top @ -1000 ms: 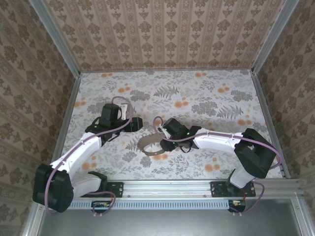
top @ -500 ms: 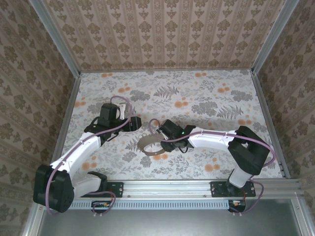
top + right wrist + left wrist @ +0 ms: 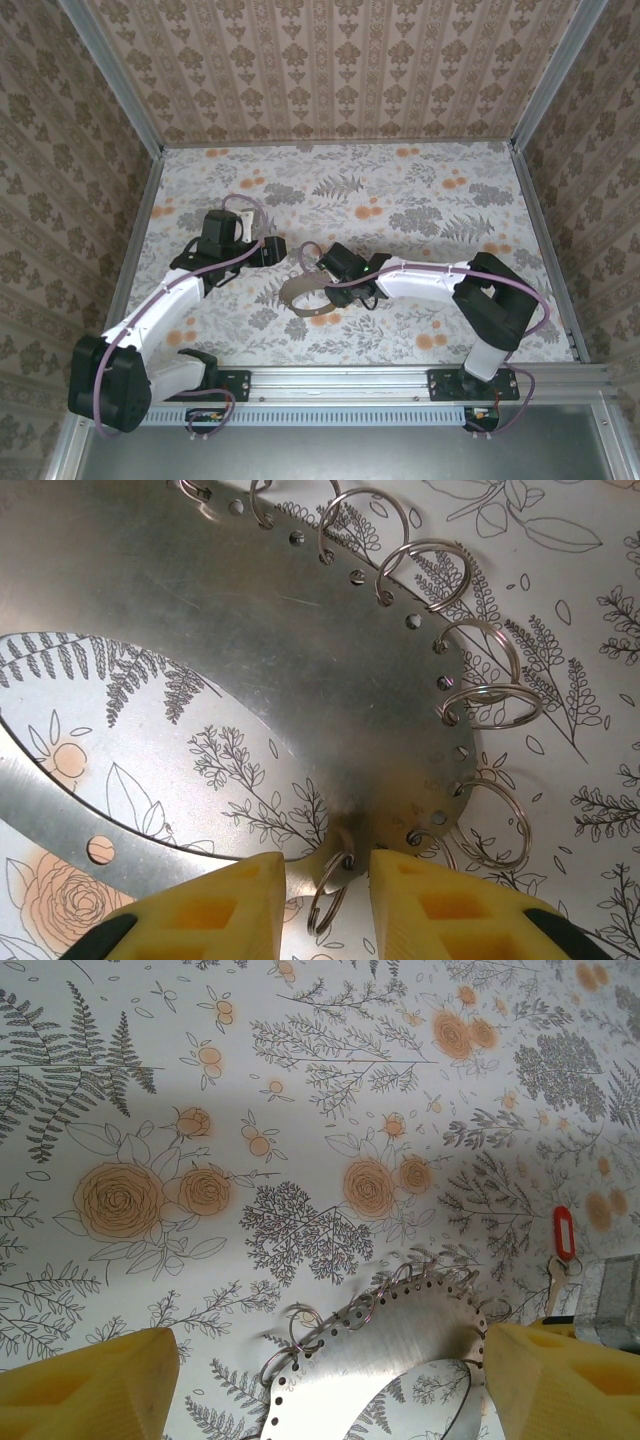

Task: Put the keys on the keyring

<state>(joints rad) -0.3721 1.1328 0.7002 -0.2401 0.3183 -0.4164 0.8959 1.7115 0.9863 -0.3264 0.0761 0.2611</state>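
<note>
left fingers (image 3: 90, 1385) spread wide, empty | keyring (image 3: 395, 1335) low between them on desk (image 3: 300, 1080) | keys (image 3: 563, 1235) close to right claw | right fingers (image 3: 225, 910) nearly closed astride keyring's small edge ring (image 3: 328, 905), grip unclear

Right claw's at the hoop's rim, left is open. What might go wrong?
The right claw straddles one small split ring on the keyring hoop's rim; a loose pinch may let it slip. The key with its red tag lies close to the right claw, which might knock it away.
</note>
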